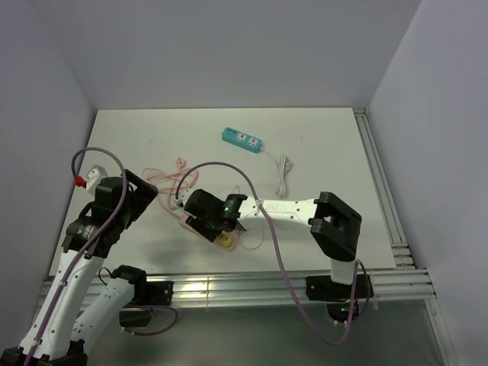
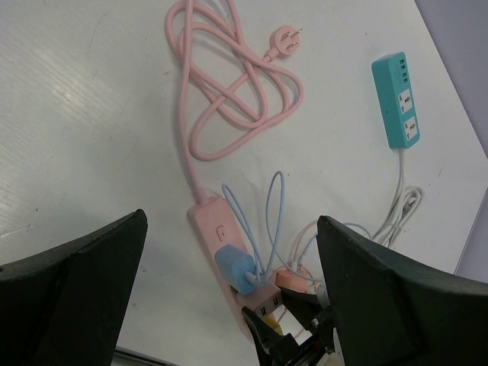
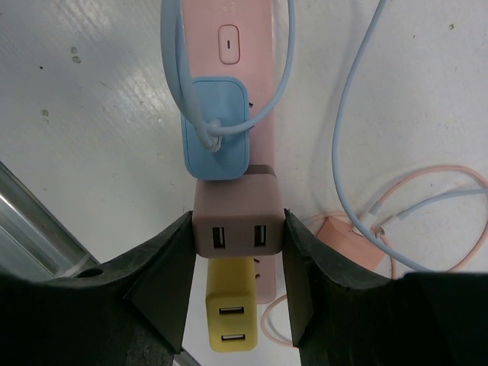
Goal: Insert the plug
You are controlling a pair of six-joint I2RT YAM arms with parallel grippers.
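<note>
Right wrist view: the mauve charger cube (image 3: 236, 200) is a matte plastic block with rounded corners and two USB ports on its face. It sits on the pink power strip (image 3: 236, 19), a smooth long bar with an oval switch.
- At 12 o'clock of the cube, edge touching it, is a blue adapter (image 3: 217, 152), a soft-cornered square with a pale blue cable (image 3: 358, 114) looped and knotted over it.
- At 6 o'clock is a yellow charger (image 3: 231, 320), also with two ports.
- How deep the cube is seated: cannot tell.

Right gripper (image 3: 237, 223): its black, angular fingers press the cube's sides at 9 and 3 o'clock, clamped on it. The cube is squarely between the tips.

Left gripper (image 2: 231, 219): its jaws are spread wide with nothing between them, and it hangs above the table, left of the strip.

Left wrist view: the strip's pink cord (image 2: 229, 99) is glossy and coiled in loose loops, ending in a round plug (image 2: 286, 40) at 12 o'clock.

Overhead view: a teal power strip (image 1: 242, 139) lies at 12 o'clock of the right gripper, well apart from it. Its bundled white cord (image 1: 283, 171) lies at 2 o'clock. The table (image 1: 320, 137) is matte white.
</note>
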